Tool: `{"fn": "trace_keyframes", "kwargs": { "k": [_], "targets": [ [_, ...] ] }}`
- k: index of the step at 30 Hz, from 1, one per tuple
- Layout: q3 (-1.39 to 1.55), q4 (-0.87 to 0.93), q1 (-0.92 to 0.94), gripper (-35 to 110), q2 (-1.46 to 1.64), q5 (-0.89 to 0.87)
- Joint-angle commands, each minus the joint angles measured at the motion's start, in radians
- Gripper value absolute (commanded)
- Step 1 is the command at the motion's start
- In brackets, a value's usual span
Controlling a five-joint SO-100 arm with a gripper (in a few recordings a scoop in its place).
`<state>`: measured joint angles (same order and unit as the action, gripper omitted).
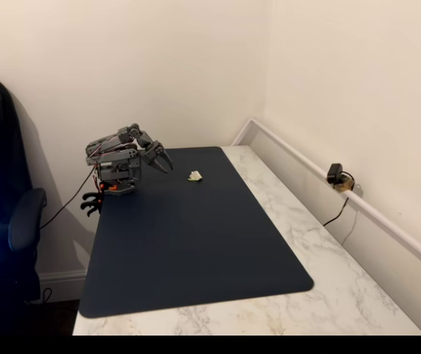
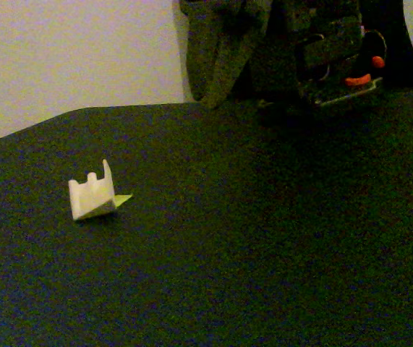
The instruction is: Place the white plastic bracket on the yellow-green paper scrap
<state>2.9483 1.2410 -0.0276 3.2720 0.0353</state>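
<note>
The white plastic bracket (image 1: 195,175) (image 2: 92,196) rests on the dark mat (image 1: 195,243) near its far edge, prongs pointing up. A corner of the yellow-green paper scrap (image 2: 122,199) pokes out from under the bracket's right side; the bracket sits on it. My gripper (image 1: 167,167) (image 2: 207,97) is folded back at the mat's far left corner, well apart from the bracket. Its fingers look closed together, with nothing between them.
The mat lies on a marble table (image 1: 306,236) in a room corner. A small camera (image 1: 335,177) with a cable sits on the ledge by the right wall. A black chair (image 1: 7,221) stands left of the table.
</note>
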Motion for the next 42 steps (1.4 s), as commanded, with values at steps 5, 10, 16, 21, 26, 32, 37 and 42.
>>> {"fn": "trace_keyframes", "kwargs": {
  "k": [5,10,16,21,26,32,37,42],
  "targets": [
    [0.035,0.017,-0.012,7,0.032,0.003],
    [0.035,0.017,-0.012,6,0.032,0.003],
    [0.035,0.017,-0.012,6,0.032,0.003],
    [0.035,0.017,-0.012,5,0.032,0.003],
    [0.035,0.017,-0.012,5,0.032,0.003],
    [0.035,0.017,-0.012,5,0.032,0.003],
    [0.035,0.017,-0.012,4,0.032,0.003],
    [0.035,0.017,-0.012,4,0.032,0.003]
  ]
}}
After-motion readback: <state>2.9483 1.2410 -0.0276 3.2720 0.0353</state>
